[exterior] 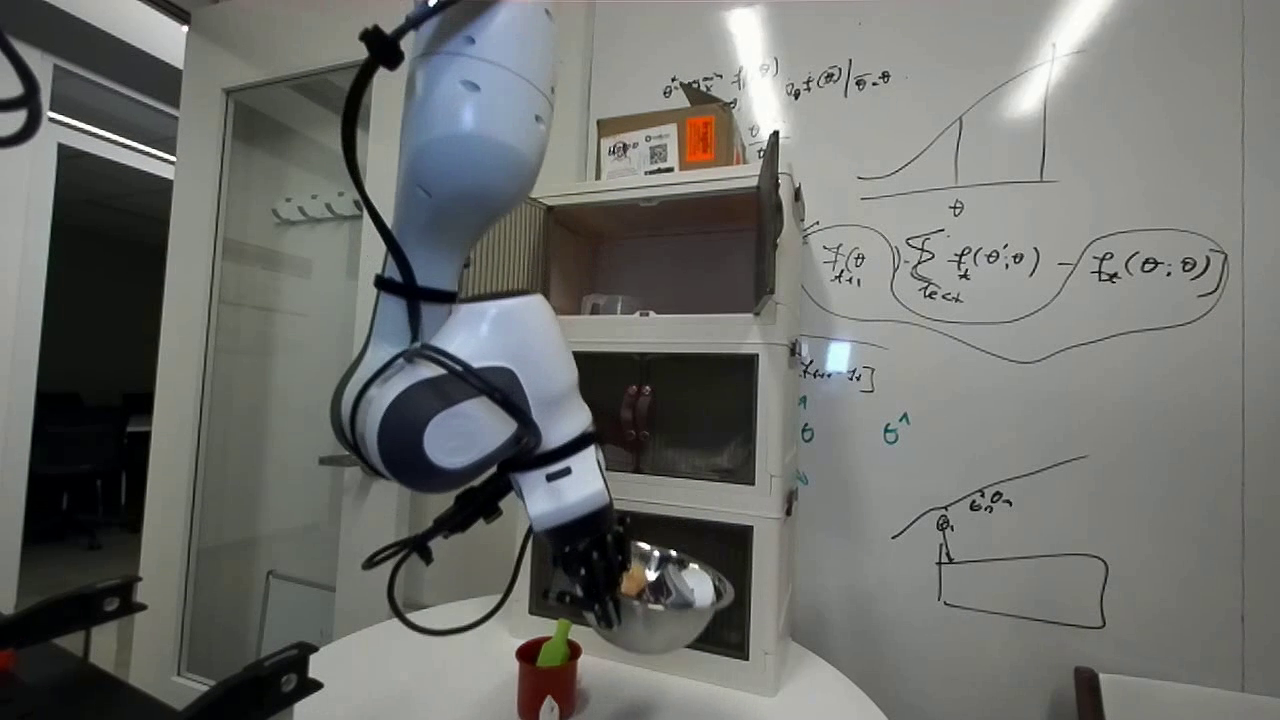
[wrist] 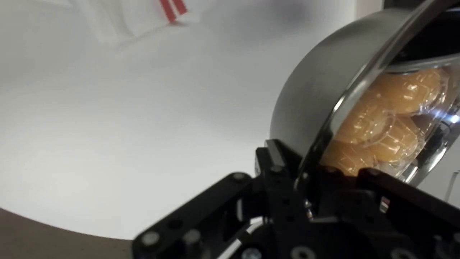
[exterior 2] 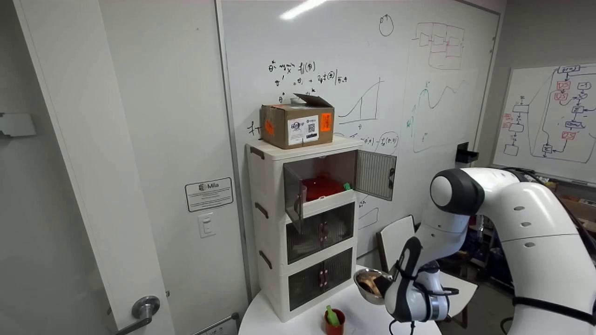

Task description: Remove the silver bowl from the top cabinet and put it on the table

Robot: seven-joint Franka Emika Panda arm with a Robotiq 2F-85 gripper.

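Observation:
My gripper [exterior: 600, 598] is shut on the rim of the silver bowl [exterior: 660, 628]. The bowl is tilted and held above the white table [exterior: 390, 660]. The wrist view shows the fingers [wrist: 294, 169] on either side of the rim, with the bowl [wrist: 316, 82] to the upper right. Orange items in clear wrap [wrist: 388, 133] lie inside the bowl. The bowl [exterior 2: 369, 297] also shows in an exterior view, where the arm hides the fingers. The top cabinet [exterior 2: 326, 203] stands with both doors open, and a red object [exterior 2: 321, 187] is inside it.
A red cup [exterior 2: 334, 329] with a green utensil [exterior 2: 332, 316] stands on the table near the bowl. A white item with red stripes [wrist: 143, 18] lies on the table. The lower compartments [exterior 2: 320, 231] are shut. A cardboard box [exterior 2: 298, 125] is on top. A chair [exterior 2: 396, 237] stands behind the table.

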